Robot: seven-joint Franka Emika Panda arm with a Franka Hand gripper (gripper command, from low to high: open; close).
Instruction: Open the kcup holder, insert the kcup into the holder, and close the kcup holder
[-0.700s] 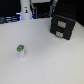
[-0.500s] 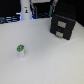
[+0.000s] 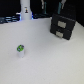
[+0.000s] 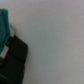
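The kcup (image 3: pixel 20 49), a small pale pod with a bright green top, stands upright on the white table toward the exterior view's left. The kcup holder (image 3: pixel 62 26), a black box with pale front panels, sits at the back toward the exterior view's right, and its drawer looks shut. A dark part of the arm (image 3: pixel 63 8) rises just behind and above the holder; the fingers are too blurred to make out. In the wrist view a black boxy shape (image 4: pixel 14 59), probably the holder, fills one corner. The kcup is not in the wrist view.
A tall white bottle-shaped object (image 3: pixel 25 11) stands at the back toward the exterior view's left. A dark band (image 3: pixel 10 20) runs along the table's far edge. A blurred teal shape (image 4: pixel 4 27) sits at the edge of the wrist view, above the black one.
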